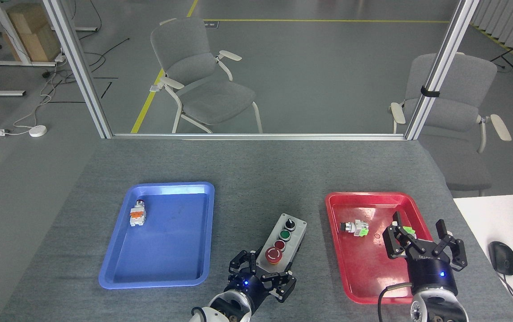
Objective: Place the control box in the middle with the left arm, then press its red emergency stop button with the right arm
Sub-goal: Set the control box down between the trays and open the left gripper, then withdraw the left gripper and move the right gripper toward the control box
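The control box (285, 239), light-grey lid over a black base, lies on the bare grey tabletop (256, 197) between the two trays, tilted slightly right. Its red emergency stop button (273, 255) with the yellow ring sits at the near end, beside a smaller red button, a green button and a black knob. My left gripper (263, 275) is shut on the box's near end. Over the red tray (364, 205) at the right, my right gripper (424, 239) stands open, holding nothing.
A blue tray (162, 268) at the left holds a small white-and-orange switch part (137, 215). In the red tray lie a switch part with a green piece (355, 227) and another green piece (408, 230). A computer mouse (502, 258) rests on a white desk at the right.
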`<state>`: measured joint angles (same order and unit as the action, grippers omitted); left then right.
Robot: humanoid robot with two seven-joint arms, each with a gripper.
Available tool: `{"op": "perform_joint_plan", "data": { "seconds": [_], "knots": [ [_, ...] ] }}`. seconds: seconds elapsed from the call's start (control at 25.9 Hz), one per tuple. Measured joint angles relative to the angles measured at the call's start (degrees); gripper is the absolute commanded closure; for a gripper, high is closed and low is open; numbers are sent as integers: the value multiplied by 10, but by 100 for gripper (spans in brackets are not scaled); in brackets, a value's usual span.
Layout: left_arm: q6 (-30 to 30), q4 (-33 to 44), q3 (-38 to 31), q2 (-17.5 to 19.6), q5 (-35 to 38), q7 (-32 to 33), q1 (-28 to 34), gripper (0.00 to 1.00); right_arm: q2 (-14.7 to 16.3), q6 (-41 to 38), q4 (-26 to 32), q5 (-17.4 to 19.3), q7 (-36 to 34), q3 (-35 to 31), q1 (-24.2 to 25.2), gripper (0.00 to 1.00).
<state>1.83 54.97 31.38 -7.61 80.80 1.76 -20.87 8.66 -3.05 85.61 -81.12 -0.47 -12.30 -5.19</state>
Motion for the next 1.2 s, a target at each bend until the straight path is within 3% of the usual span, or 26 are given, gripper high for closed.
{"op": "perform_joint_plan", "data": {
  "seconds": [0.12, 0.15, 0.27, 0.42, 0.73, 0.97, 1.08, 1.2],
  "knots": [
    [1, -24, 9, -2, -2, 0, -13, 98, 0, -1, 0, 0, -1, 0, 0, 1],
    [-1, -31, 10, -2, -3, -2, -17, 90, 0, -1, 0, 0, -1, 0, 0, 1],
    [-5, -44, 13, -3, -5, -5, -21, 43, 1, -2, 0, 0, 0, 0, 0, 1],
    [-4, -53, 14, -3, -7, -6, -23, 5, 0, -2, 0, 0, 0, 2, 1, 1],
    [-3, -26, 10, 8, -10, -6, -1, 1, 1, -3, 0, 1, 0, 1, -5, 1],
    [4, 143, -15, 107, -20, -8, 119, 1, 6, -4, 0, 1, 1, 4, -14, 6],
    [17, 225, -53, 158, -42, -8, 181, 1, 7, -3, -2, 1, 1, 5, -15, 32],
    [49, 282, -123, 192, -75, -9, 227, 1, 8, -4, -3, 2, 1, 10, -16, 47]
  ]
}}
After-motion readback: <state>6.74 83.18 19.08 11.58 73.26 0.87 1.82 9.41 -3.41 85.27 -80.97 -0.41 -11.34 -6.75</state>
